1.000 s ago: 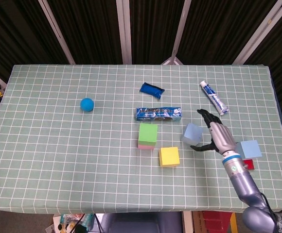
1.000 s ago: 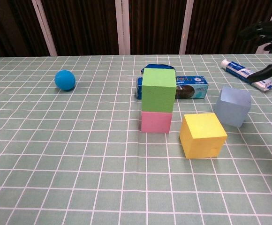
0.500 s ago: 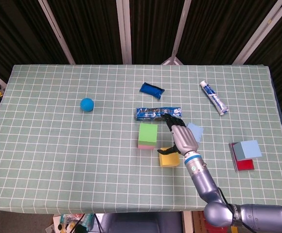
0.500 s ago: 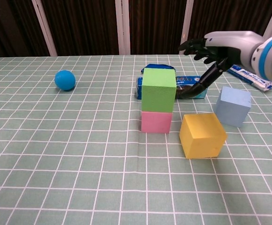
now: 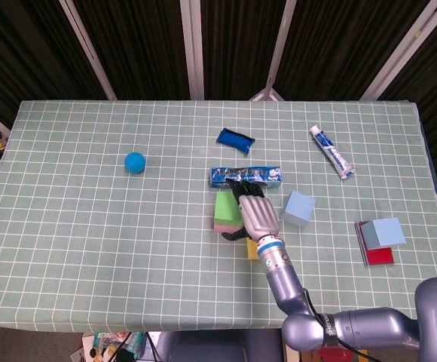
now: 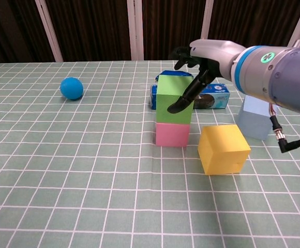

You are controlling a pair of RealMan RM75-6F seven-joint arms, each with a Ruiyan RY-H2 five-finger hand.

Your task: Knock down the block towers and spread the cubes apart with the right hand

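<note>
green cube (image 6: 174,98) sits on the pink cube (image 6: 172,134), the tower still standing mid-desk (image 6: 62,170), just in front of the blue box (image 6: 212,96). right robot hand (image 6: 199,64) is at the green cube's upper right edge, fingers spread, thumb (image 6: 183,101) down across its front face, holding nothing; contact looks likely but can't confirm. push goes left. yellow cube (image 6: 223,149) sits just right of the tower. left robot hand not visible.
</note>
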